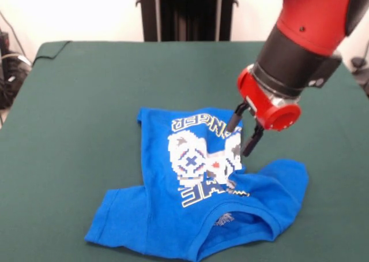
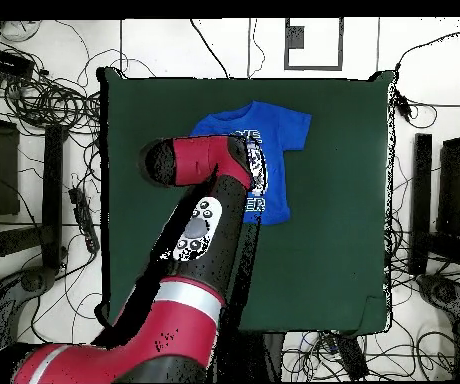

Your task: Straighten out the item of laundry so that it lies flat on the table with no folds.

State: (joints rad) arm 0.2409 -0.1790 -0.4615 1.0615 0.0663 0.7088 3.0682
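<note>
The item of laundry, a bright blue T-shirt, lies print up on the green table, with its neck toward the near edge. Its right side is bunched and creased beside the white controller print. My gripper hangs over that bunched right edge with its two black fingers apart, their tips at or just above the cloth. It holds nothing that I can see. In the overhead view the shirt lies near the table's top edge, and my arm covers its left part and hides the gripper.
The green table reaches far beyond the shirt on every side but the near one. Cables and stands ring the table on the floor. The robot's black pedestal stands at the table's far side.
</note>
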